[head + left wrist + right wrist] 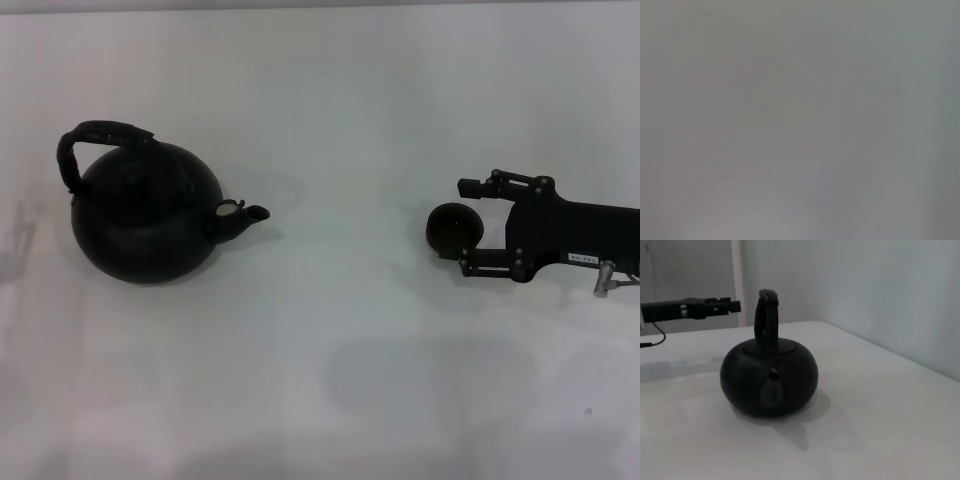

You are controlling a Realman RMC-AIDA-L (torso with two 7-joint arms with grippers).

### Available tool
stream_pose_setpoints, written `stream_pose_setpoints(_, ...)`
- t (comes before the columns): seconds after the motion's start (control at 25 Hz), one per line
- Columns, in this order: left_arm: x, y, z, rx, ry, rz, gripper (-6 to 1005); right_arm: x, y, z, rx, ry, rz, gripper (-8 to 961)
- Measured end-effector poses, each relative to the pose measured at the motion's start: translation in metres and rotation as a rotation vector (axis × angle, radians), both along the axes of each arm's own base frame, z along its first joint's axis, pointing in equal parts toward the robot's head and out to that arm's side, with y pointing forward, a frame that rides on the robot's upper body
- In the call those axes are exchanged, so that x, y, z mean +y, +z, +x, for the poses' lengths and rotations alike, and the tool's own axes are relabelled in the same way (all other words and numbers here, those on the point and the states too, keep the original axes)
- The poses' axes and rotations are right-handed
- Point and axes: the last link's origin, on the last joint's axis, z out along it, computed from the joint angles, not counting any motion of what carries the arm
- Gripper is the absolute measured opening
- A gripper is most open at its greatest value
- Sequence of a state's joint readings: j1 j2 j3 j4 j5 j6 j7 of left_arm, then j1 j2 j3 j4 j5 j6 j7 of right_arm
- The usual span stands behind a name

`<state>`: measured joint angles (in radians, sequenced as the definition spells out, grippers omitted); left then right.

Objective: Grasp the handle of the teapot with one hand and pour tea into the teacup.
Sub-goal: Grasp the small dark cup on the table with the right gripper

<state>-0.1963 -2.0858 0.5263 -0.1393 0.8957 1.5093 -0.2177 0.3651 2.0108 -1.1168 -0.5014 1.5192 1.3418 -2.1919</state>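
Observation:
The black round teapot (pixel 145 220) stands on the white table (pixel 330 380) at the left, its short spout (pixel 250 214) pointing right. Its arched handle (pixel 100 140) loops over the top. The right wrist view shows the teapot (pixel 769 382) spout-on, with the handle (pixel 766 315) upright. The small dark teacup (pixel 453 228) stands at the right. My right gripper (pixel 462 226) lies level at table height, open, one finger on each side of the teacup with a gap showing. My left gripper (pixel 700 309) shows only far off behind the teapot, held level above the table.
The left wrist view shows only a plain grey surface. A pale wall (pixel 880 295) stands beyond the table's far edge in the right wrist view. A wide stretch of bare white table lies between teapot and teacup.

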Motion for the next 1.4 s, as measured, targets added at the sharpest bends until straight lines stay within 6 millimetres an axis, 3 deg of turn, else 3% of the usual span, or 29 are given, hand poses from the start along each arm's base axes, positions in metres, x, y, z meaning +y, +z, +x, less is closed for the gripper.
stream_pose_setpoints(0.76,0.001,-0.003,0.004,-0.017,-0.009,-0.003,767,0.002,-0.011,0.013,-0.095,-0.002,0.036,787)
stream_pose_setpoints(1.4,0.003,-0.004,0.005,-0.018,-0.013,-0.004,767,0.007,-0.031,0.003,-0.136,0.035,0.022,776)
